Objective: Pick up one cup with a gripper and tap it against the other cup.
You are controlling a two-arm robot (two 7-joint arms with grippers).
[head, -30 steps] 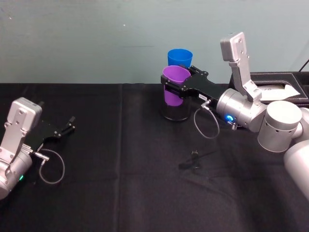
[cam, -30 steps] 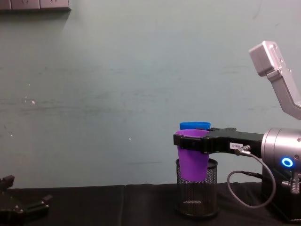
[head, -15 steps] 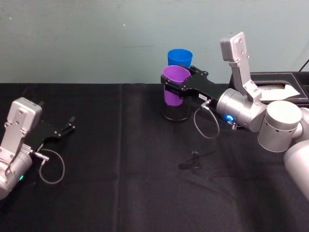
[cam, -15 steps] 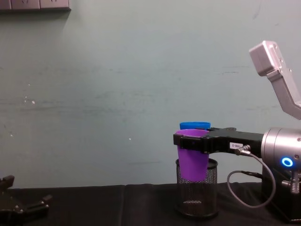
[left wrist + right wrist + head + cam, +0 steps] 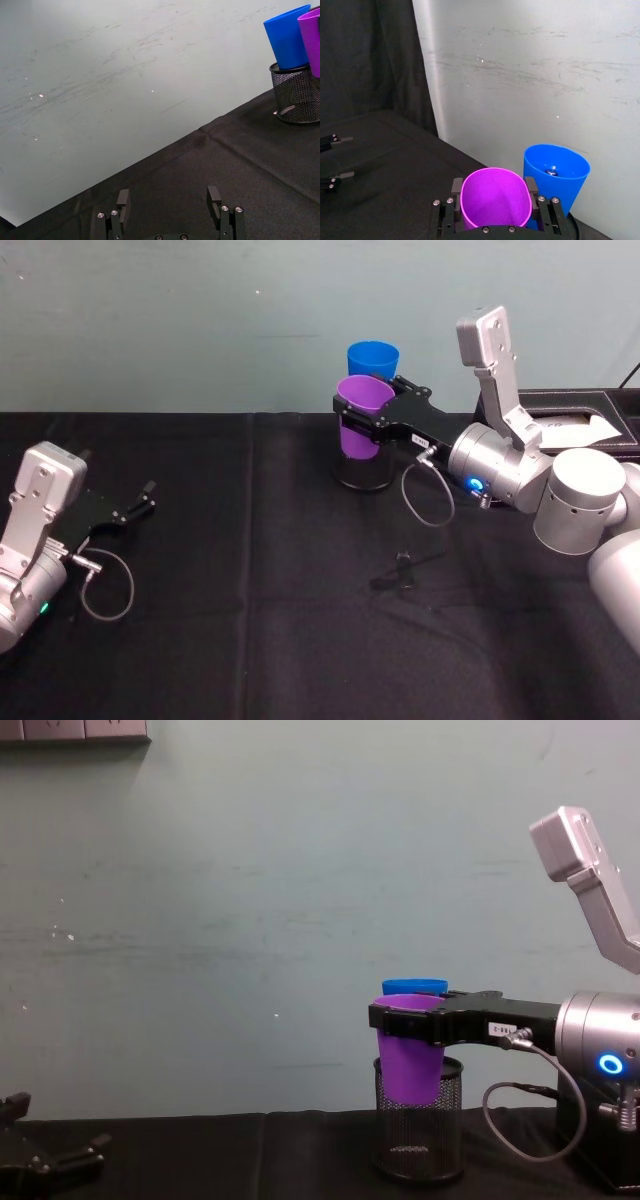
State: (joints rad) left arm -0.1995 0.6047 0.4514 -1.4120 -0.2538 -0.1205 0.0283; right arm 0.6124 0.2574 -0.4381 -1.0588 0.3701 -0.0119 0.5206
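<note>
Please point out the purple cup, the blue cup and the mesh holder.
purple cup (image 5: 410, 1072), chest view, lower side wall.
blue cup (image 5: 372, 360), head view, outer wall under rim.
mesh holder (image 5: 420, 1140), chest view, front mesh wall.

Even diffuse light on pale wall (image 5: 250, 920); black tabletop (image 5: 260, 640) swallows shadows; purple cup (image 5: 494, 197) glows translucent; soft sheen on silver right arm (image 5: 585, 500), head view.

In the chest view, above the black wire-mesh pen holder (image 5: 418, 1140), the smooth purple plastic tumbler (image 5: 410, 1070) hides all but the rim of the bright blue plastic tumbler (image 5: 413, 986); we cannot tell whether they touch.
</note>
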